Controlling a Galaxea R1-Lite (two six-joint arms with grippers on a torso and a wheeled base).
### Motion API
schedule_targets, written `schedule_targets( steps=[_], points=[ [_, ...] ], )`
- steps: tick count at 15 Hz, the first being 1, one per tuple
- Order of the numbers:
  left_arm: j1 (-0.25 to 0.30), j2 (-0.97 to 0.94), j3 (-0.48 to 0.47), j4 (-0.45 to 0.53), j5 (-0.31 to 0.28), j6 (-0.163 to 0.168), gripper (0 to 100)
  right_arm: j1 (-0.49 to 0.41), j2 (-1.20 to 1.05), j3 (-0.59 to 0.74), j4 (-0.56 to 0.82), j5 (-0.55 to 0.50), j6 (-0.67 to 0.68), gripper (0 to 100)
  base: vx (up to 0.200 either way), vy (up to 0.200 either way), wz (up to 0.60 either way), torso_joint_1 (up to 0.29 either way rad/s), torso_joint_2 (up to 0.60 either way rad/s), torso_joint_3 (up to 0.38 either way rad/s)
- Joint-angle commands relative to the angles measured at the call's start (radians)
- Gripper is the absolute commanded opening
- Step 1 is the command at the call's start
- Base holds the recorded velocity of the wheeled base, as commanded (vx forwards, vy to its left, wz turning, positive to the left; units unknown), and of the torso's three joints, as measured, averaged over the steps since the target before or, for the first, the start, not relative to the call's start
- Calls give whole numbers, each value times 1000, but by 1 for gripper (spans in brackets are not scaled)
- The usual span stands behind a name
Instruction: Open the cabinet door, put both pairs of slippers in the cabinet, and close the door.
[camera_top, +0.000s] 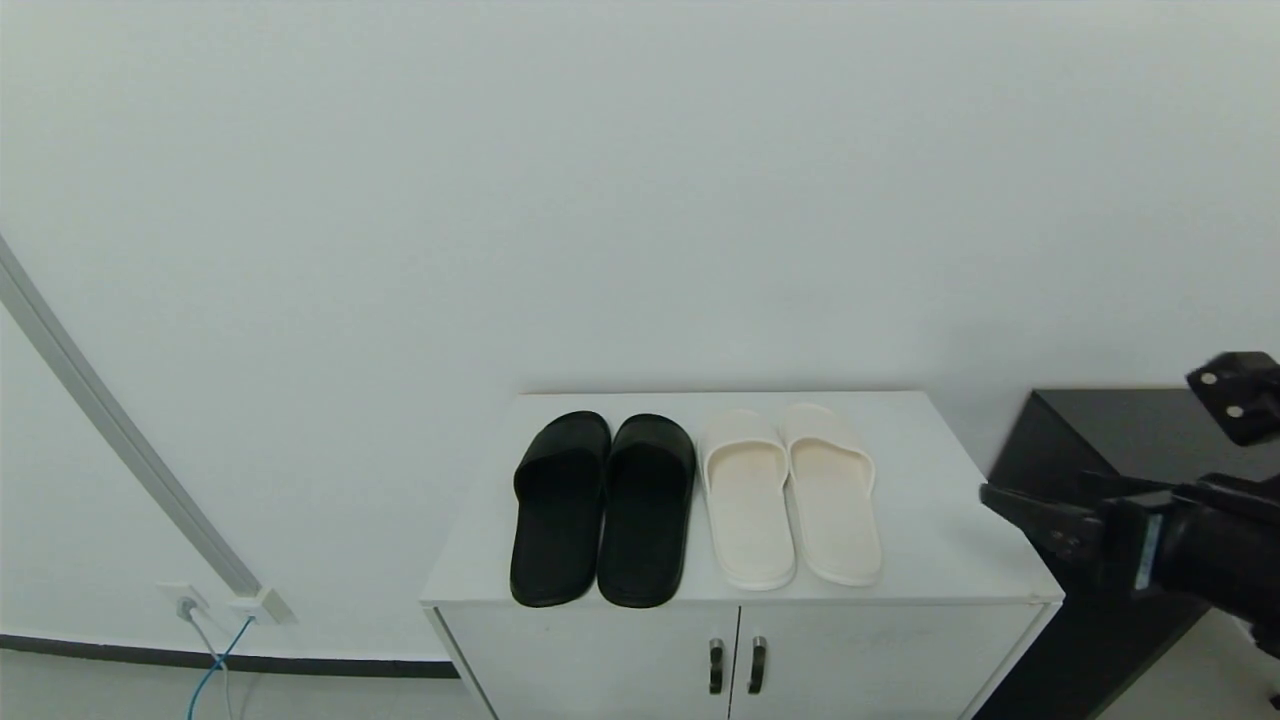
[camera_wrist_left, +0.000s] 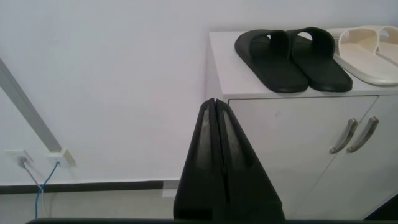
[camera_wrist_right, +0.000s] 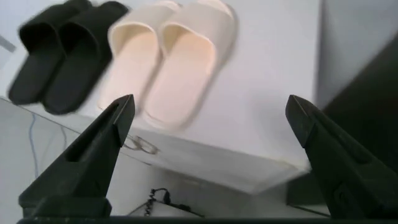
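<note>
Cabinet doors (camera_top: 860, 650) are standing unopened, so black slippers (camera_top: 600, 510) and cream slippers (camera_top: 790, 495) are waiting on top; right tool (camera_wrist_right: 209, 102) is hanging spread wide nearby, left tool (camera_wrist_left: 215, 102) is resting pressed closed, empty

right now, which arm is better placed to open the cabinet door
Probably the right: the right gripper is open, near the right top corner of the cabinet, above the door handles. The left gripper is shut, off toward its left side.
</note>
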Motion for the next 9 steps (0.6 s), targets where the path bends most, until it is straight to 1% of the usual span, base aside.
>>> schedule_targets(
  steps=[1,3,5,7,9],
  points=[
    [0,1,0,0,0,0,0,166,198,-143,4,-128,60,100,0,0,0,0,0,0],
    [0,1,0,0,0,0,0,235,286,-224,4,-240,65,100,0,0,0,0,0,0],
    [0,1,0,0,0,0,0,275,359,-292,4,-312,72,100,0,0,0,0,0,0],
    [0,1,0,0,-1,0,0,292,429,-341,4,-370,109,100,0,0,0,0,0,0],
    [-2,1,0,0,0,0,0,296,507,-381,5,-398,154,100,0,0,0,0,0,0]
  ],
)
